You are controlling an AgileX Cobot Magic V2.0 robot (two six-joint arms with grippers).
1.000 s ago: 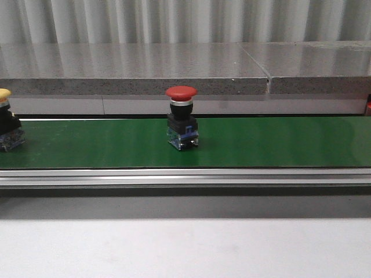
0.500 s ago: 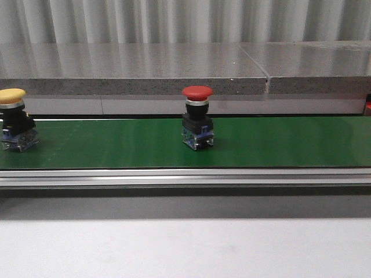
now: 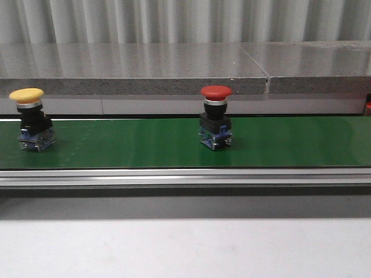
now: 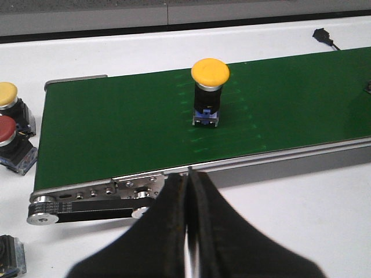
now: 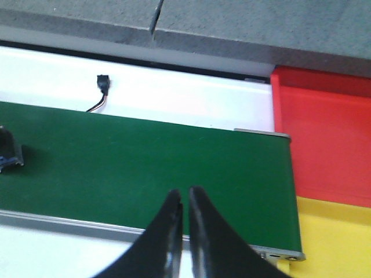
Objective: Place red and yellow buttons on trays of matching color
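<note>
Showing both grippers, left (image 4: 188, 191) closed & right (image 5: 184, 200) slightly open, both empty; red button (image 3: 215, 117) cut off in right wrist view.

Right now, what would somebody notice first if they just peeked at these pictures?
Probably the red mushroom-capped push button standing upright near the middle of the long green conveyor belt, and the yellow mushroom-capped push button toward the belt's left end. Past the belt's other end sit a bright red plastic tray and a yellow plastic tray.

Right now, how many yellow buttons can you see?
2. One yellow button stands on the green belt. Another yellow one sits on the white table beside the belt's end. More may be hidden.
</note>
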